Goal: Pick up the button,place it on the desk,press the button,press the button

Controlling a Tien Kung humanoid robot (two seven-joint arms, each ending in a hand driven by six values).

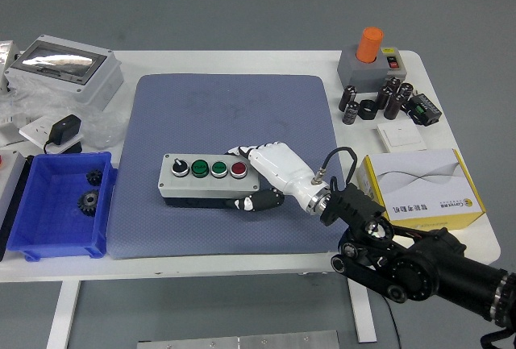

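Note:
The button box is a grey box with a black knob, two green buttons and one red button on top. It lies on the blue-grey mat, toward the mat's front. My right hand, white with black fingertips, grips the box's right end: fingers over the far side, thumb against the front face. The black right arm comes in from the lower right corner. My left arm is out of sight.
A blue bin with gears sits at the front left. Behind it are a grey enclosure and a black adapter. To the right are a yellow-white box, an orange-topped switch and dark capacitors.

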